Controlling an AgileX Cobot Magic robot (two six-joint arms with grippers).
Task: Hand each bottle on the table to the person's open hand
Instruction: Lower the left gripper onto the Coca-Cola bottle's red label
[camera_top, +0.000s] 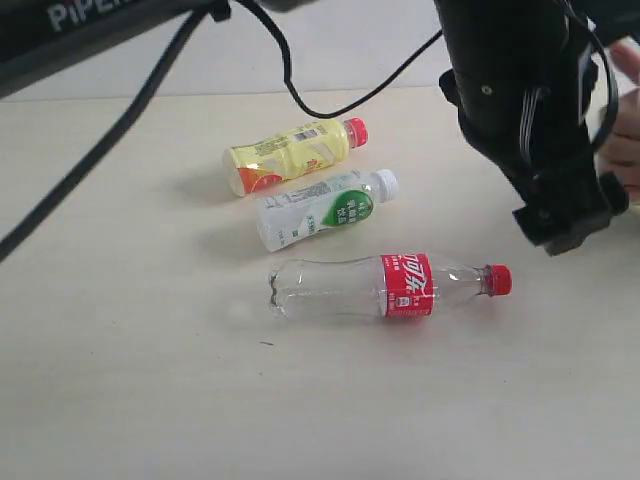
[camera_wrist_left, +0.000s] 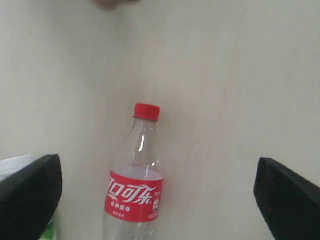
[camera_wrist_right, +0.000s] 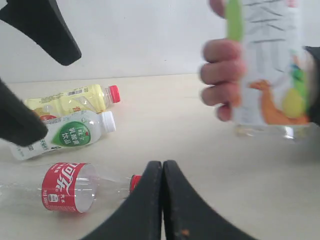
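Note:
Three bottles lie on the table (camera_top: 130, 330): yellow with a red cap (camera_top: 290, 155), white with a green label (camera_top: 325, 208), and clear with a red label (camera_top: 390, 287). In the right wrist view the person's hand (camera_wrist_right: 222, 80) is wrapped round the fourth bottle (camera_wrist_right: 267, 65), which is clear with a white-green-orange label and held upright. My right gripper (camera_wrist_right: 162, 172) is shut and empty. My left gripper (camera_wrist_left: 159, 167) is open above the red-label bottle (camera_wrist_left: 135, 190), touching nothing. The hand (camera_top: 627, 150) shows only at the exterior view's right edge.
My left arm (camera_top: 530, 110) fills the upper right of the exterior view and hides most of the hand. The left arm (camera_top: 90, 30) and its cable (camera_top: 285, 70) cross the top. A pale wall runs behind the table's far edge.

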